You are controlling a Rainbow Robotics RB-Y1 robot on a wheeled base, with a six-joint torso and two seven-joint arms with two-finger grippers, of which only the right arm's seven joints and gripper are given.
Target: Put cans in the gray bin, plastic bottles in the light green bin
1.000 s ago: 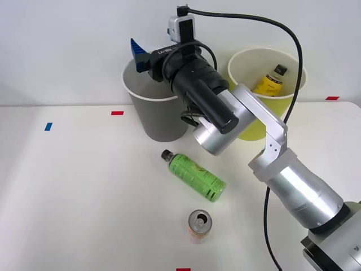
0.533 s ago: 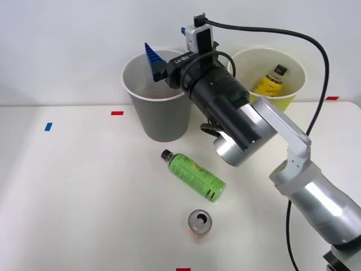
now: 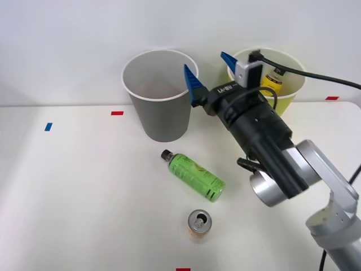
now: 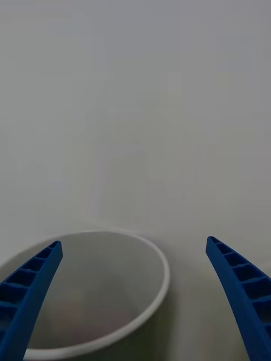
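A: Where do we stand on the sorting?

B: We count one plastic bottle done: the yellow-labelled, black-capped bottle [image 3: 272, 79] lies inside the tall lime-green wastebasket [image 3: 287, 101]. Whether a can is in the tall tapered gray wastebasket with the white rim [image 3: 161, 110] we cannot tell; its bottom is too dim.

A: And what is left on the white table [image 3: 84, 197]?

B: Two things. The green-wrapped plastic bottle [image 3: 194, 175] lies on its side in front of the gray bin, and the small orange drink can with the silver top [image 3: 199, 223] stands upright just nearer us.

A: Our right hand [image 3: 210, 72]?

B: Spread wide and empty, its blue ribbed fingers [image 4: 29, 287] raised between the two bin rims. We judge the task roughly half done.
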